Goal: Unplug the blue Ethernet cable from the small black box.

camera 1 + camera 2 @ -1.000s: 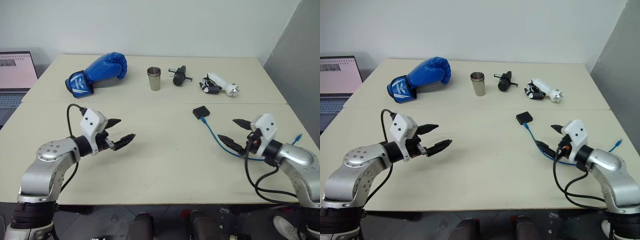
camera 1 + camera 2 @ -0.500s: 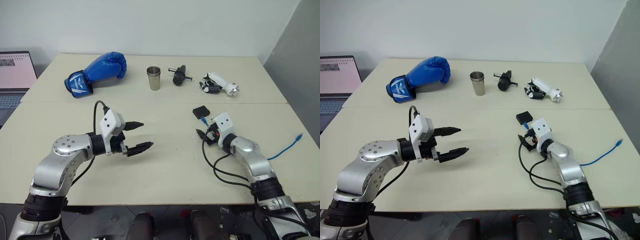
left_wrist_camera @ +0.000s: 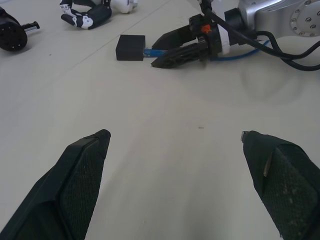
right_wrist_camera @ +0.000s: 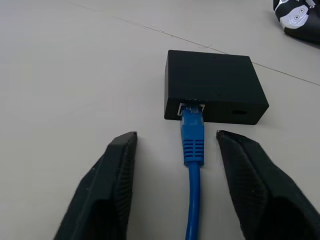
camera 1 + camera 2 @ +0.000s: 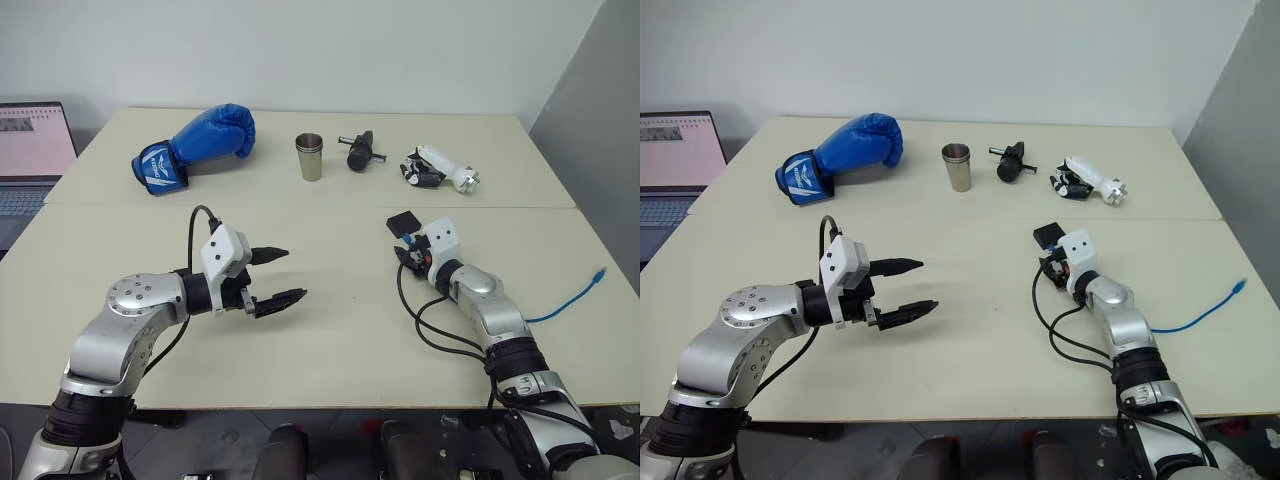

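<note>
Right wrist view: one small black box (image 4: pixel 214 86) on the surface (image 4: pixel 75 75), one blue Ethernet cable (image 4: pixel 192 137) still plugged in, right claw (image 4: pixel 176 145) apart astride the plug, untouched; left claw (image 5: pixel 272 277) wide, empty.

My two head eyes look forward and down over the pale beige table (image 5: pixel 330 330), taking in its whole top from near edge to the wall at 12 o'clock; both see one scene, barely offset. My left wrist camera sits low above the table, facing across it toward 2 o'clock, where my right gripper (image 3: pixel 165 52) shows beside the small flat matte-black box (image 3: pixel 130 47). My right wrist camera looks from very near, almost level, at that box and the plugged bright-blue Ethernet cable (image 4: pixel 193 135). All views share this box.
</note>
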You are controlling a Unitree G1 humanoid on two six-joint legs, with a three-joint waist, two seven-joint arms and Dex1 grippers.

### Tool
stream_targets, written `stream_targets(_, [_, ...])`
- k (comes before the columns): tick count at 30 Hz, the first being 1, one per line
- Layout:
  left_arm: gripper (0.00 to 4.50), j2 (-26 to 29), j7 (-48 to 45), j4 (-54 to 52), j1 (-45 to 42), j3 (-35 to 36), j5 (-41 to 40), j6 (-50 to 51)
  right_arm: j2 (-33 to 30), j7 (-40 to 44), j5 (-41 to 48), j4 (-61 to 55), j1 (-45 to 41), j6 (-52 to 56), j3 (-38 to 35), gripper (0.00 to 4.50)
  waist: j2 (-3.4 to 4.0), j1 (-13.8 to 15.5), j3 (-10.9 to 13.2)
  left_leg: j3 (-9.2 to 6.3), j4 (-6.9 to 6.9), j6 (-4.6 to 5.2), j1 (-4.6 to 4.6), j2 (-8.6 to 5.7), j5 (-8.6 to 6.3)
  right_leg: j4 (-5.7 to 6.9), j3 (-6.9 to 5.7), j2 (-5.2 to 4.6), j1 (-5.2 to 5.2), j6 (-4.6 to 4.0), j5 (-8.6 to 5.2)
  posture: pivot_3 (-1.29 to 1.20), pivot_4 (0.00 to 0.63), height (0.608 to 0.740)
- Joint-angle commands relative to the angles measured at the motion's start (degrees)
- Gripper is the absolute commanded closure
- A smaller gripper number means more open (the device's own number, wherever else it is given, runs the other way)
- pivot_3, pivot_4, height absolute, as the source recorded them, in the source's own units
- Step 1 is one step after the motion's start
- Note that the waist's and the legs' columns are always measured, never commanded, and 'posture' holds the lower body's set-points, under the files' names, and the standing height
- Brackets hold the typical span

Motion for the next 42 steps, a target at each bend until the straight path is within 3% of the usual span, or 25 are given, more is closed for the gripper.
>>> stream_targets(1, [0.0, 0.41, -0.45, 0.25, -0.32, 0.92, -0.13, -0.94, -1.16, -0.67, -0.56, -1.43, 0.34, 2.63, -1.01, 2.99, 0.0, 0.02, 0.0, -0.01, 0.0, 0.0, 0.0, 0.0, 0.0, 0.0, -0.01, 0.0, 0.0, 0.0, 0.0, 0.0, 0.15, 0.74])
stream_targets(5, [0.0, 0.53, -0.81, 1.22, -0.47, 1.07, -0.52, -0.57, -2.05, -0.07, -1.34, -2.66, 0.57, 2.61, -0.35, 3.82, 0.0, 0.02, 0.0, -0.01, 0.0, 0.0, -0.01, 0.0, 0.0, -0.01, -0.02, 0.0, 0.0, 0.0, 0.0, 0.0, 0.15, 0.74])
stream_targets(7, [0.0, 0.28, -1.07, 3.02, -0.9, 2.08, -2.56, 1.8, -5.53, 5.25, -3.53, -8.69, 1.86, -2.15, 3.32, 4.25, 0.03, 0.03, 0.02, 0.0, 0.0, 0.0, -0.01, 0.0, 0.0, -0.01, -0.01, 0.0, 0.0, 0.0, 0.0, 0.0, 0.15, 0.74])
stream_targets(9, [0.0, -0.13, -1.23, 3.91, -1.39, 3.57, -6.63, 6.56, -8.99, 9.7, -6.02, -13.92, 2.81, -9.43, 6.78, 4.38, 0.08, 0.0, 0.05, -0.01, -0.02, 0.0, -0.05, -0.03, 0.0, -0.04, -0.02, -0.02, -0.03, 0.0, 0.0, 0.0, 0.15, 0.74])
stream_targets(14, [0.0, -0.88, -1.88, 7.23, -4.55, 7.64, -17.67, 18.83, -15.8, 17.17, -11.1, -20.19, 2.41, -29.67, 12.85, 4.38, 0.07, -0.57, 0.06, 0.04, -0.02, 0.0, -0.13, 0.02, 0.0, 0.01, 0.01, 0.03, -0.22, 0.02, -0.01, 0.0, 0.15, 0.74])
stream_targets(18, [0.0, -1.34, -1.54, 9.48, -7.72, 8.94, -22.47, 24.31, -17.58, 21.7, -11.35, -21.94, 0.76, -40.01, 15.73, 4.38, 0.06, -0.71, 0.07, 0.01, -0.03, 0.0, -0.1, 0.03, 0.0, 0.08, 0.0, 0.07, -0.22, 0.02, -0.01, 0.0, 0.15, 0.74])
stream_targets(36, [0.0, -3.98, 0.78, 8.49, -12.81, 8.93, -29.14, 32.64, -13.28, 27.58, -9.25, -22.93, -5.63, -44.73, 18.05, 4.38, 0.03, -0.14, 0.08, -0.29, 0.09, -0.01, -0.08, 0.0, 0.0, 0.28, -0.02, 0.01, -0.21, 0.0, 0.0, 0.0, 0.15, 0.74])
stream_targets(42, [1.14, -3.5, 0.72, 7.87, -12.59, 9.14, -30.66, 34.6, -12.85, 27.74, -10.37, -22.13, -6.05, -46.86, 18.56, 4.38, 0.03, -0.13, 0.09, -0.3, 0.08, -0.01, -0.07, 0.0, 0.0, 0.29, -0.01, -0.01, -0.21, -0.01, -0.01, 0.0, 0.15, 0.74])
